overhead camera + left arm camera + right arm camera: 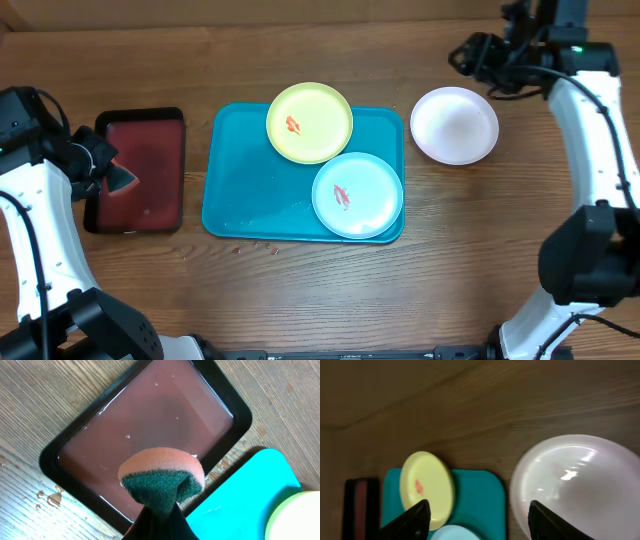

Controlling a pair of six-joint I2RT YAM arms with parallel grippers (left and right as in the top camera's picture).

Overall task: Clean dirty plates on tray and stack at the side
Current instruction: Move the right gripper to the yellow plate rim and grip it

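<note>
The turquoise tray (pixel 240 190) holds the yellow-green plate (pixel 310 122) at its far edge and the pale mint plate (pixel 358 195) at its near right corner; each has a red smear. The white plate (pixel 455 124) lies on the table right of the tray and looks free of smears. My left gripper (pixel 108 170) is shut on an orange and green sponge (pixel 162 475) above the dark-red tray. My right gripper (pixel 480 55) is open and empty, raised behind the white plate (pixel 580 485). The right wrist view also shows the yellow-green plate (pixel 427 487) and the tray (pixel 480 500).
The smaller dark-red tray (pixel 140 170) with a black rim holds a film of water (pixel 150 420) left of the turquoise tray. Water drops lie on the wood (pixel 47 497) beside it. Small water drops lie on the table at the turquoise tray's near edge (pixel 262 247).
</note>
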